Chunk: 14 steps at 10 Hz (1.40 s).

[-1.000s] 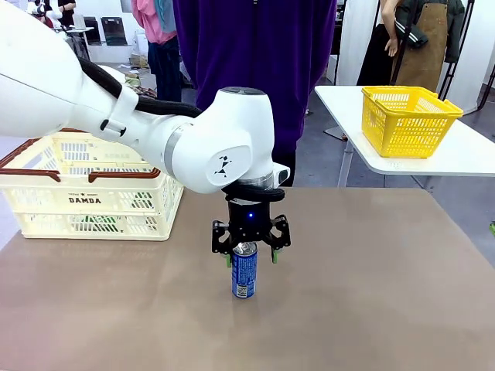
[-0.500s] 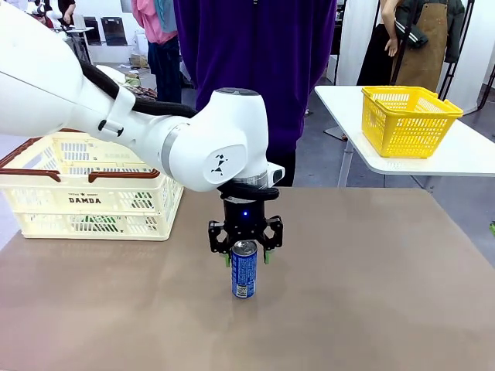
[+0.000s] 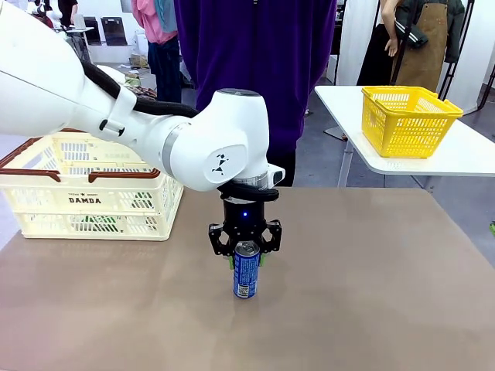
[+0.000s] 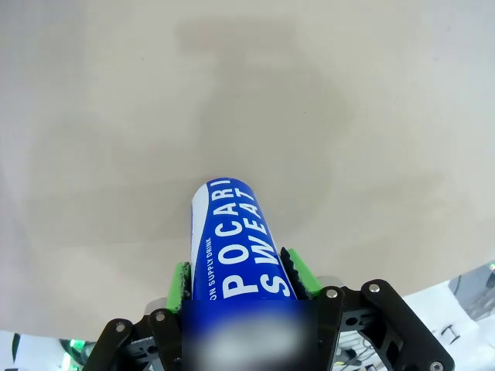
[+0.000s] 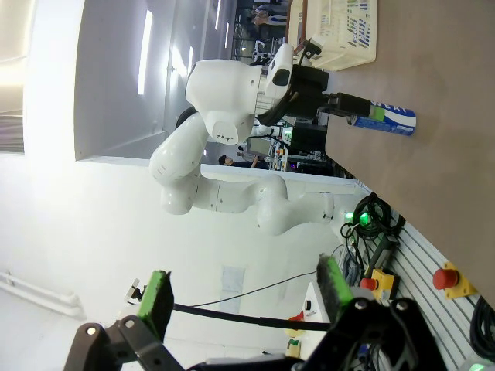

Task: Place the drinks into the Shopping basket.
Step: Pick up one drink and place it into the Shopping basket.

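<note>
Left tool vertical, pads clamped; right tool open.

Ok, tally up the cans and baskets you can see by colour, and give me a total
Blue slim metal can with white lettering: 1, upright on the table between the left end effector pads.
Green cans, seen through the cream basket's slats: cannot count.
Cream-white slatted plastic basket with brown rim: 1.
Yellow plastic basket: 1.
Total counted: 3.

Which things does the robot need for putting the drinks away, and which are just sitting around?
Needed:
blue can, between the left gripper pads
Shopping basket
green can inside it

Just there:
yellow basket on the white side table
</note>
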{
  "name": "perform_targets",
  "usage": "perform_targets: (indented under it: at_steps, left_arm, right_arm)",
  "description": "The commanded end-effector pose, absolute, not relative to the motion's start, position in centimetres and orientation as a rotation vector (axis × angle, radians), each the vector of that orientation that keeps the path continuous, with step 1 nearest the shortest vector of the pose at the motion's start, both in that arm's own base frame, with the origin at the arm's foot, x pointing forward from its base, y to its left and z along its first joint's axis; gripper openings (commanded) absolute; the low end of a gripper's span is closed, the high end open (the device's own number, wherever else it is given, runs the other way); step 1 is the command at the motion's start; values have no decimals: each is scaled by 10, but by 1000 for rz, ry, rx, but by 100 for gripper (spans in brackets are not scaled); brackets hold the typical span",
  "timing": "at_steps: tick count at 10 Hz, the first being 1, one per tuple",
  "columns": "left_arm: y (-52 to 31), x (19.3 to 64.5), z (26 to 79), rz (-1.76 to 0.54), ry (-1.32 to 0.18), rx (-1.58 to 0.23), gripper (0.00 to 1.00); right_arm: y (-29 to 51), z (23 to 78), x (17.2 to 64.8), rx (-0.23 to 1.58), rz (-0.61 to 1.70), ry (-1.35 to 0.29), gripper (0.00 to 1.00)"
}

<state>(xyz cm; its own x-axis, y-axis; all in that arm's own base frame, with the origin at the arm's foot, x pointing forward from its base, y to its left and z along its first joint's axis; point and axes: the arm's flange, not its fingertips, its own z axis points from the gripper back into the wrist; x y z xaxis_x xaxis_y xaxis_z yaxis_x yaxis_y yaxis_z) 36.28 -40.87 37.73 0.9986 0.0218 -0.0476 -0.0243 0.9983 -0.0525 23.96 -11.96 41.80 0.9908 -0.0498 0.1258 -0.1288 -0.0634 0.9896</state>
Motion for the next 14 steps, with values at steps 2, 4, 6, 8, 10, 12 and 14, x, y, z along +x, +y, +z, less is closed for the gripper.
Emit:
perform_targets:
  at_steps: [2,4,6,8,10,12,14]
  left_arm:
    - [-409,360,391,-6,34,-44,0]
    - [-387,339,471,-115,-40,-102,0]
    - [-351,314,563,-175,-85,-180,0]
    - [-342,297,615,-59,-197,-172,0]
    - [-347,292,612,-109,-177,-177,0]
    - [-347,292,612,-109,-177,-177,0]
    - [-347,292,612,-109,-177,-177,0]
  right_arm:
    - [-120,421,242,1650,74,-154,100]
    - [-120,421,242,1650,74,-154,100]
    - [-120,421,242,1650,74,-154,100]
    - [-120,421,242,1650,74,-154,100]
    - [-120,421,242,1650,74,-154,100]
    - [-120,421,242,1650,74,-154,100]
    - [-120,421,242,1650,74,-154,100]
